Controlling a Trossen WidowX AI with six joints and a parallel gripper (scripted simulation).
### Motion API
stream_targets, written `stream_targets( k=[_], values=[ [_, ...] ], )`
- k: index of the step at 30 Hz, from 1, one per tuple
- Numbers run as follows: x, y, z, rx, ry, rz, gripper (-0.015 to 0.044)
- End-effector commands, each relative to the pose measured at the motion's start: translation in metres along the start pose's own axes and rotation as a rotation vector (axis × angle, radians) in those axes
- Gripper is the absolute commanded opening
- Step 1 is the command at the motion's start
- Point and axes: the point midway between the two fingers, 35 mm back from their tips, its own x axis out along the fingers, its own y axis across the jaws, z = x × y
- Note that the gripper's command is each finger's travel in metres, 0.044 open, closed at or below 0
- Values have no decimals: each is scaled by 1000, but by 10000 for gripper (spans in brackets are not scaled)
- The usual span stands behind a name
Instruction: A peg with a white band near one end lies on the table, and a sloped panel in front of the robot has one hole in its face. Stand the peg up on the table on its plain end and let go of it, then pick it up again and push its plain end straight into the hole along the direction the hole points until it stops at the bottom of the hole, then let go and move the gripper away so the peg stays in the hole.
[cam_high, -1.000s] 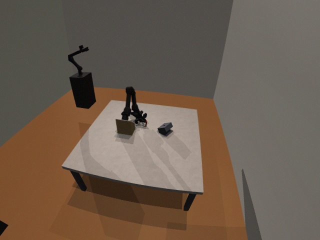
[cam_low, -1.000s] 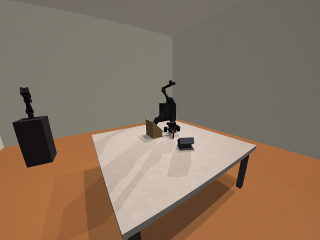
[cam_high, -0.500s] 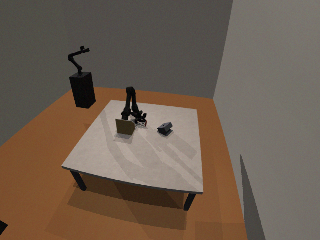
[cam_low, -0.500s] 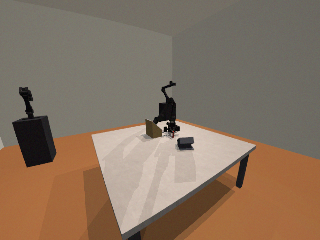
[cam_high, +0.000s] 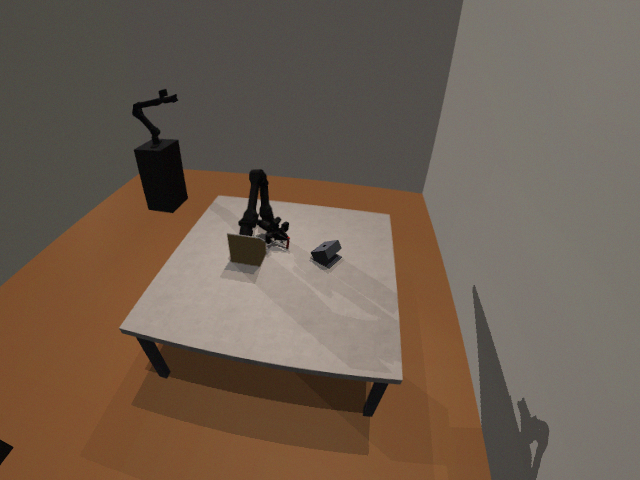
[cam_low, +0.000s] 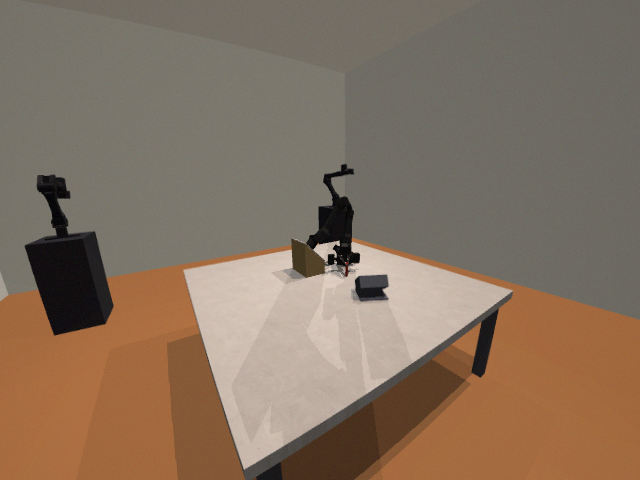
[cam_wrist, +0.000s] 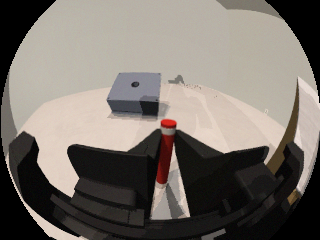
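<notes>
The red peg (cam_high: 287, 242) (cam_low: 346, 269) (cam_wrist: 165, 159) is upright or nearly so, with its white band near the top end. My gripper (cam_wrist: 168, 137) is shut on the peg near its banded end, low over the table. Whether the peg's lower end touches the table I cannot tell. The blue-grey sloped panel (cam_high: 327, 249) (cam_low: 371, 282) (cam_wrist: 125, 92) stands a short way in front of the gripper. Its one dark hole (cam_wrist: 135, 84) shows in the tilted upper face and is empty.
A tan, wedge-sided board (cam_high: 246, 250) (cam_low: 306, 259) stands on the table (cam_high: 258, 320) (cam_low: 289, 361) beside the arm; its edge shows at the right of the wrist view. Other arms on black pedestals (cam_high: 161, 175) (cam_low: 69, 284) stand off the table.
</notes>
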Motion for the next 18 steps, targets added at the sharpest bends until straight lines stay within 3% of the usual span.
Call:
stream_targets(
  k=[1,6,9,18],
  values=[
    [-1,0,-2,0,1,0,51],
    [-1,0,0,1,-8,1,56],
    [-1,0,0,1,-9,1,130],
    [-1,0,0,1,-9,1,130]
  ],
)
